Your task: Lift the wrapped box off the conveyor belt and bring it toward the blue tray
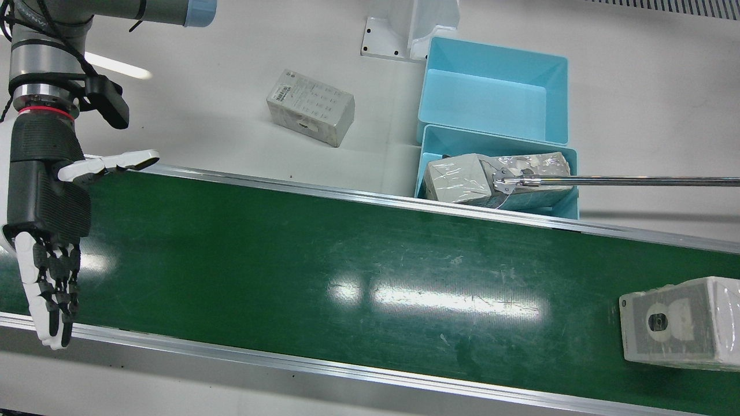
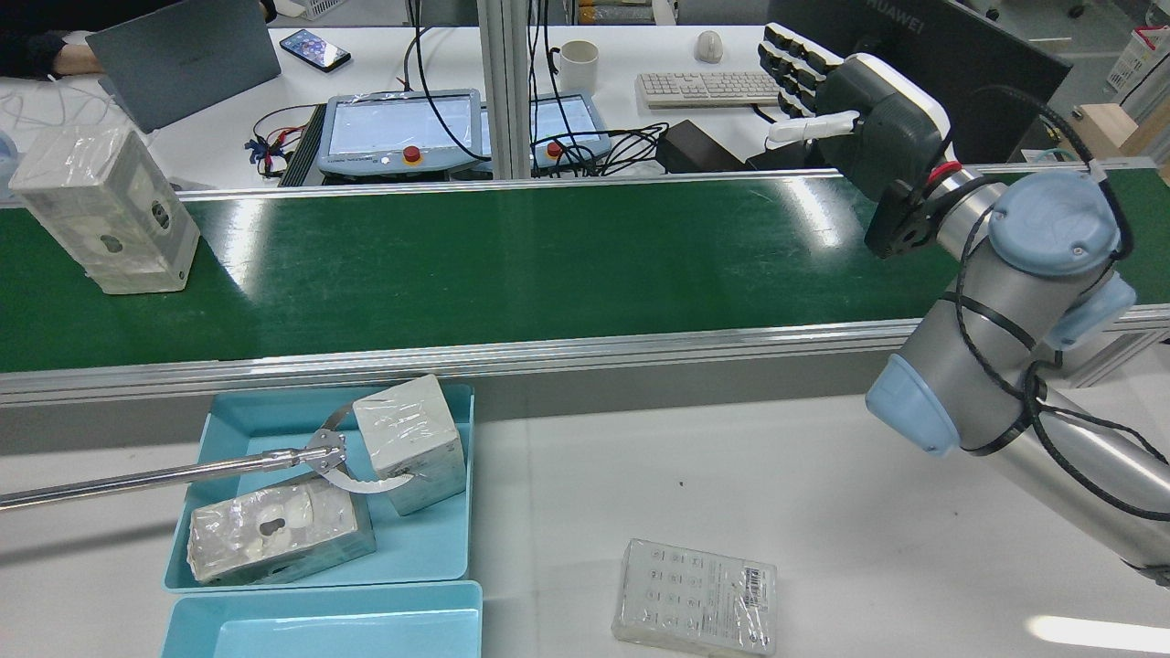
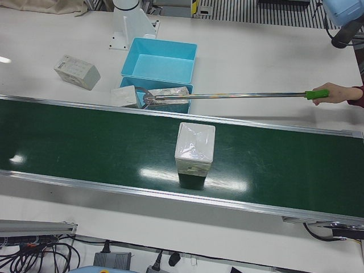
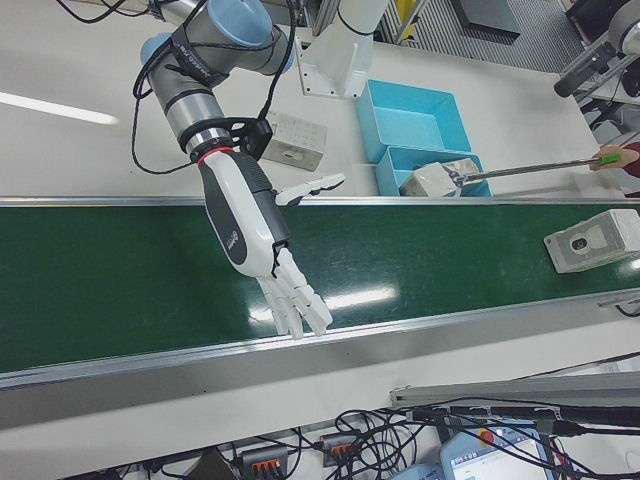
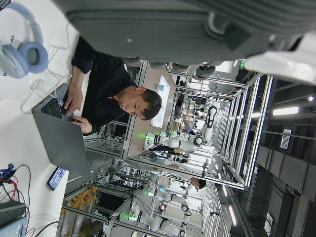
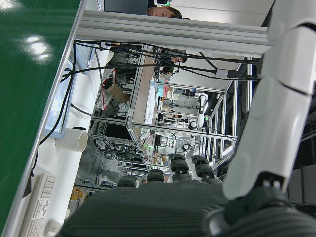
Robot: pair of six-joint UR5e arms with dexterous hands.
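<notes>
Overhead, right hand (image 1: 46,214) hovers flat, fingers (image 1: 49,289) spread, above conveyor belt (image 1: 347,277).

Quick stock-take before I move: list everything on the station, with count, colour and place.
Conveyor belt: one, green, across the station.
Wrapped box: one, white, on the belt, far from the right hand.
Blue trays: two, light blue, on the table beside the belt.
Boxes in tray: two, grey-white, in the tray nearer the belt.
Reach tool: one, metal rod, green handle, held by a person's hand, claw at a tray box.
Flat box: one, white, on the table.
Right hand: open, over the belt.
Left hand: only its underside shows, in its own view.
</notes>
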